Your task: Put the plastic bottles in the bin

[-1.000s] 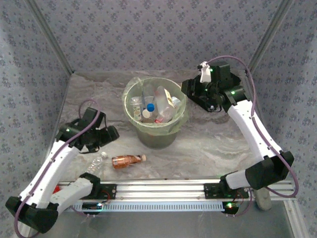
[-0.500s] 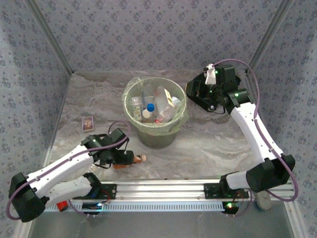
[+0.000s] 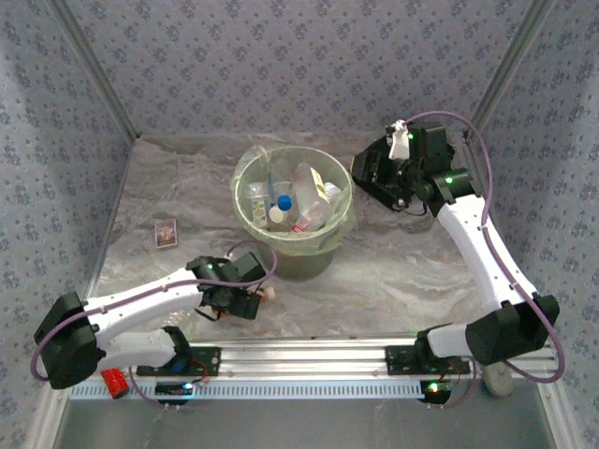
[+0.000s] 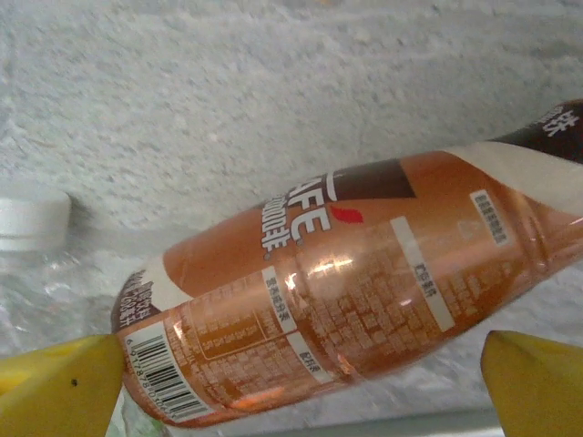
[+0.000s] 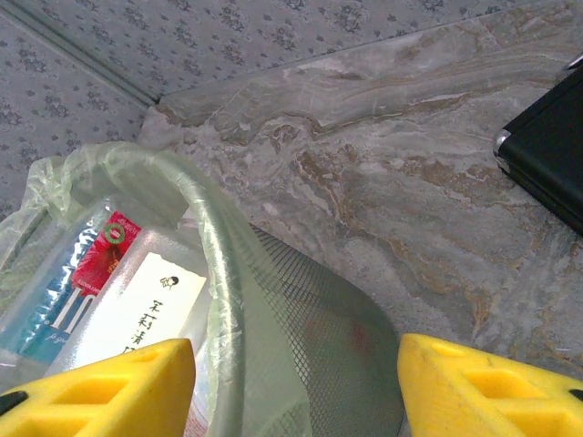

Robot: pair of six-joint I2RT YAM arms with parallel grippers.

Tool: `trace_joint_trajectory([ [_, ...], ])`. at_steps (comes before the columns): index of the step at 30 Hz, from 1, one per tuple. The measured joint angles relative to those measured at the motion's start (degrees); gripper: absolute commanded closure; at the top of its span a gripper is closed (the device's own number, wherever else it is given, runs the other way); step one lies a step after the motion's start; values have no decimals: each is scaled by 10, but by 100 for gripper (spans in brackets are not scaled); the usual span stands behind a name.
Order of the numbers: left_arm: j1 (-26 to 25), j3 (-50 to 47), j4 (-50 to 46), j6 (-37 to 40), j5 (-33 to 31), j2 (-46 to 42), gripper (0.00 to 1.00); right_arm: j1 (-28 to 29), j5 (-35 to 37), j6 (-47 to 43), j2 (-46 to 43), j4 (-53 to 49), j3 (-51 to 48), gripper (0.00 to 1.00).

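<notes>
1. I see the bin [image 3: 295, 248] standing mid-table [image 3: 402, 271], its liner [image 3: 245, 164] holding a heap of plastic bottles [image 3: 298, 198] with blue, red and white labels.
2. One orange-labelled bottle [image 4: 364, 273] lies on its side on the table, near the bin's foot.
3. My left gripper [image 4: 299, 378] hovers just above that bottle, jaws spread wide, not clamped.
4. My right gripper [image 5: 301, 387] hangs by the bin's rim, jaws apart and empty.
</notes>
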Motion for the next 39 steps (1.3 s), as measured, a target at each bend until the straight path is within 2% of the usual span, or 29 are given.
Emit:
trace_joint_trajectory([
  [12,0,-72,118,-1,-32,0,2,-5,-4,4,-5,0,-9,38],
  [23,23,-81,162,-38,-36,0,31,-5,-4,11,-6,0,-12,38],
  [29,41,-81,161,-58,-36,-11,44,-5,-4,13,-9,0,-19,38],
  [35,64,-80,139,-80,-35,-62,52,-5,-4,13,-16,0,-24,38],
  [39,91,-65,109,-90,-33,-111,53,-5,-5,13,-18,2,-24,38],
])
